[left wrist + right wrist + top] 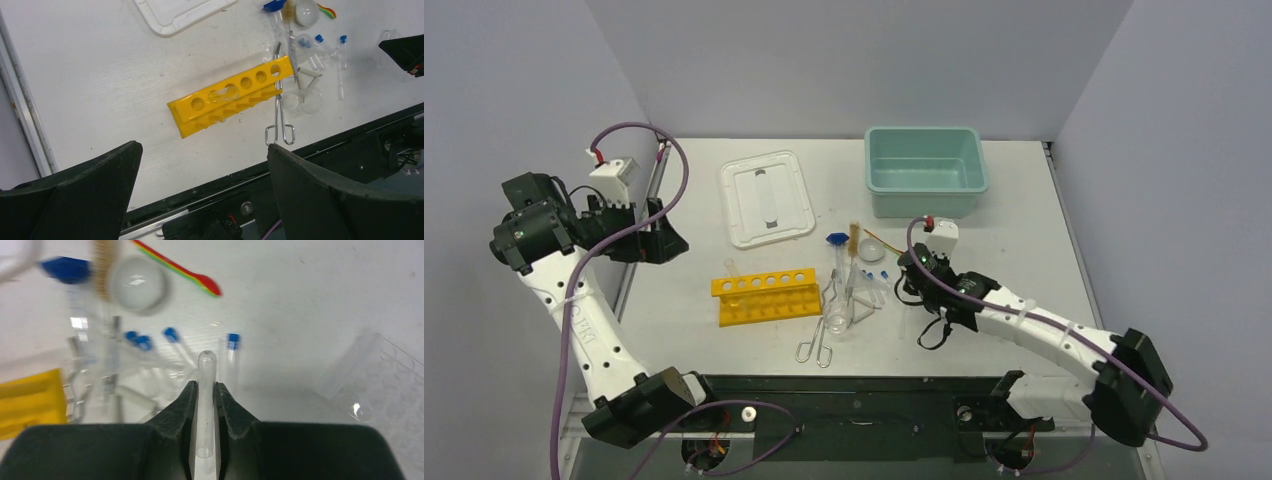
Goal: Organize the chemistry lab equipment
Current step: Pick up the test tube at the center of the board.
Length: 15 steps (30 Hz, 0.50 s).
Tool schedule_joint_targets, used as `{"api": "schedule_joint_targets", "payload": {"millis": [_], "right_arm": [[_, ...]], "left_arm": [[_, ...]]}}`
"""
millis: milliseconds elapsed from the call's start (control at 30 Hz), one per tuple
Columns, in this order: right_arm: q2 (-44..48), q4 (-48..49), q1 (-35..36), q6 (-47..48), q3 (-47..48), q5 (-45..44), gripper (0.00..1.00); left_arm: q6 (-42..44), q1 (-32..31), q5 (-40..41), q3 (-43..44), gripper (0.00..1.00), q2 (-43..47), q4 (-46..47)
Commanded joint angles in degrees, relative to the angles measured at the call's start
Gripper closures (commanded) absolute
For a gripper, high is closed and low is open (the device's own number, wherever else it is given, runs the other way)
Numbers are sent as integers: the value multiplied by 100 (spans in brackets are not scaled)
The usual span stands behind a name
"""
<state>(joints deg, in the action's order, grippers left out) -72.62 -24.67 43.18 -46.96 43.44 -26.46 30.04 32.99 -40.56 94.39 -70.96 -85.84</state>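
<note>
Step in hand, pickup: your right claw pinches one clear glass test tube beside the small blue-capped clear vials, your left claw is spread and idle, and next you likely need to stand the tube upright in the yellow holed plastic rack.

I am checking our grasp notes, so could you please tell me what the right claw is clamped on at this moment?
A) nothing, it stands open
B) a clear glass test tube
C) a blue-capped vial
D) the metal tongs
B: in the right wrist view, the right claw is closed against both sides of a clear glass test tube, whose rounded end sticks out beyond the claw's tips.
</note>
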Motion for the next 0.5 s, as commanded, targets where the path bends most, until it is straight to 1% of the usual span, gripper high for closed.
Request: {"api": "schedule_joint_targets", "payload": {"millis": [0, 100, 133, 233, 267, 300, 333, 367, 400, 433, 467], "right_arm": [[981, 464, 885, 344, 628, -645, 100], [1168, 1020, 1555, 814, 972, -967, 100], [1175, 1393, 1903, 1087, 1030, -1046, 100], [1055, 2534, 2552, 1641, 1236, -1278, 100], [929, 2777, 2641, 1860, 1327, -1281, 100], [844, 3225, 2770, 1938, 1379, -1243, 100], [676, 3413, 2812, 2086, 1503, -1193, 100], [474, 3749, 2885, 2152, 1577, -1093, 100], [361, 3877, 2918, 2260, 1750, -1061, 100], [158, 4074, 2971, 2309, 1850, -1005, 100], [67, 4145, 2992, 2385, 2052, -986, 100]], "left_arm": [[234, 9, -1119, 357, 3, 35, -538], [385, -192, -1702, 79, 3, 308, -530], [297, -396, -1818, 49, 3, 378, -460], [-192, -898, -2052, -102, 3, 466, -122], [-532, -991, -2220, -143, 3, 503, 143], [-731, -1175, -2308, -240, 3, 526, 295], [-1256, -1284, -2466, -309, 3, 582, 740], [-1554, -1492, -2541, -472, 3, 613, 997], [-2229, -1592, -2687, -570, 3, 703, 1647], [-2559, -1778, -2757, -806, 3, 762, 2411], [-3315, -1875, -2848, -1069, 3, 905, 2791]]}}
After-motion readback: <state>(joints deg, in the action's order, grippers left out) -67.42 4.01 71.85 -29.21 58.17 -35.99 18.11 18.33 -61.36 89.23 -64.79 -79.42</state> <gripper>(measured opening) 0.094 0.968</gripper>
